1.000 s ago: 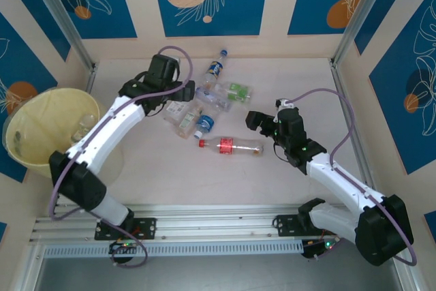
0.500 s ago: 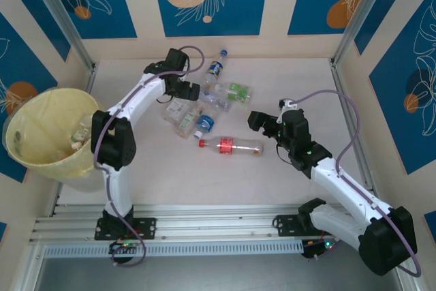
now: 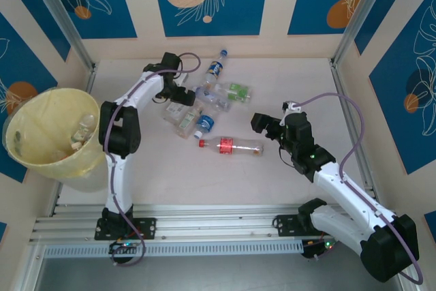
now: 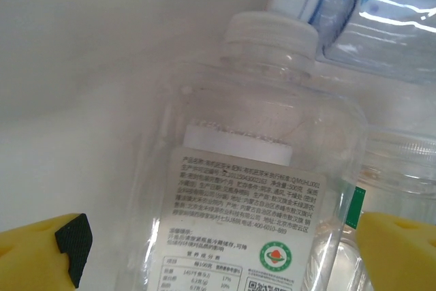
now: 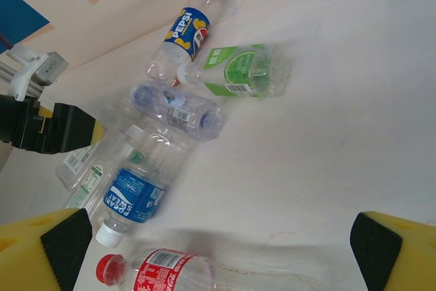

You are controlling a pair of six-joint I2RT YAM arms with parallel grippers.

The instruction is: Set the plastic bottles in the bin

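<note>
Compared with a second ago, the left arm is standing folded more steeply, its left gripper (image 3: 181,93) now sitting spread wide astride a clear white-capped bottle (image 4: 259,168), cap pointing away from the wrist, in the pile of plastic bottles (image 3: 208,100). The right gripper (image 3: 264,125), also spread, is hovering beside a red-labelled bottle (image 3: 230,146) lying crosswise, cap pointing left toward the bin (image 3: 30,120).
</note>
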